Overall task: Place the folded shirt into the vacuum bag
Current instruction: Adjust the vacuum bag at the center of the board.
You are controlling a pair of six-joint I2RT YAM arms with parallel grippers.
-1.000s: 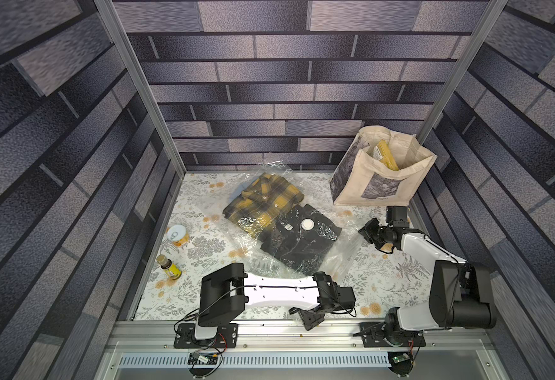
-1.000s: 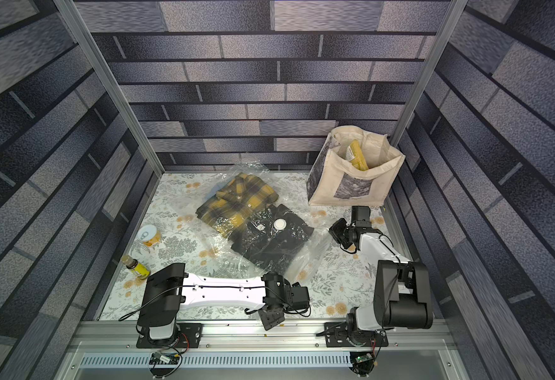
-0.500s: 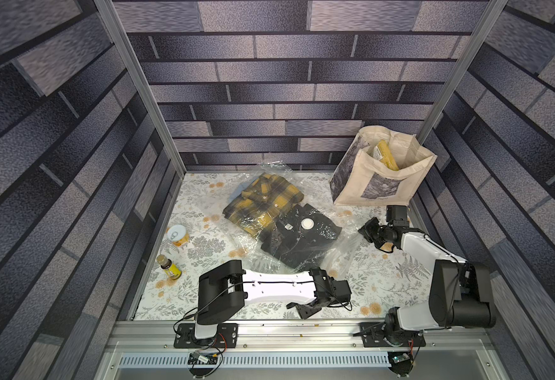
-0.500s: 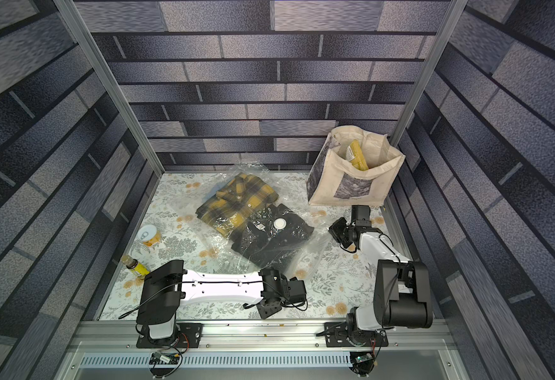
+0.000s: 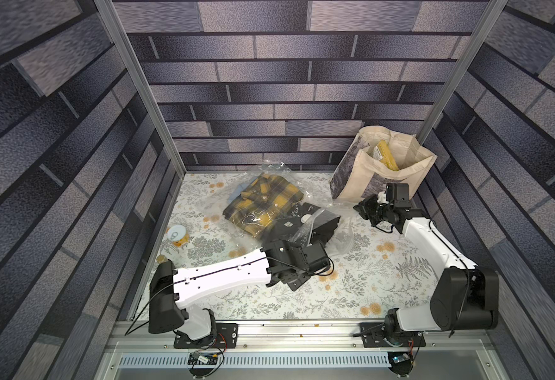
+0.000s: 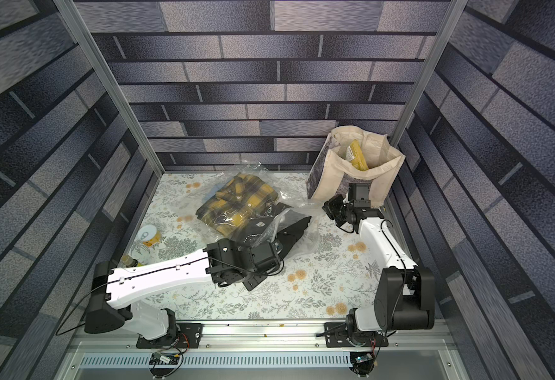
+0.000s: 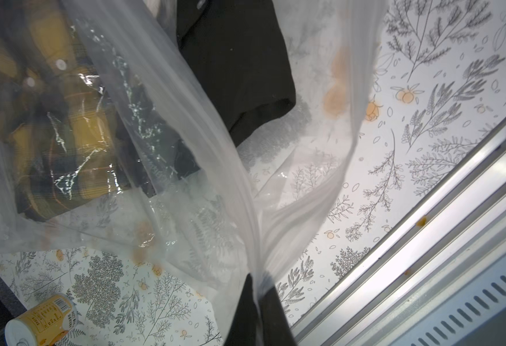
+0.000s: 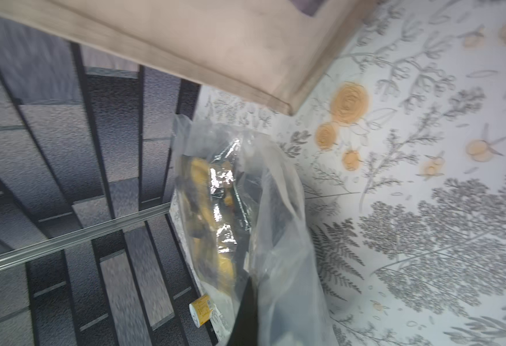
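Grey brick-print walls box in the floral worktop (image 5: 368,286) I'm watching. On my left arm (image 5: 223,279) the jaws are pinched together on a gathered fold of the vacuum bag (image 7: 215,149), holding that film up off the worktop at the bag's near edge. On my right arm (image 5: 430,243) the jaws are together too, closed on the bag's film at its opposite edge. A black shirt (image 7: 236,60) lies at the bag's open mouth, partly under the raised film; I can't tell whether it is wholly inside. A yellow plaid shirt (image 5: 259,200) sits deeper inside the bag. A beige tote bag (image 5: 358,184) stands just beside the bag, behind the right jaws. A yellow can (image 5: 177,233) lies well apart from the bag, on the left arm's side.
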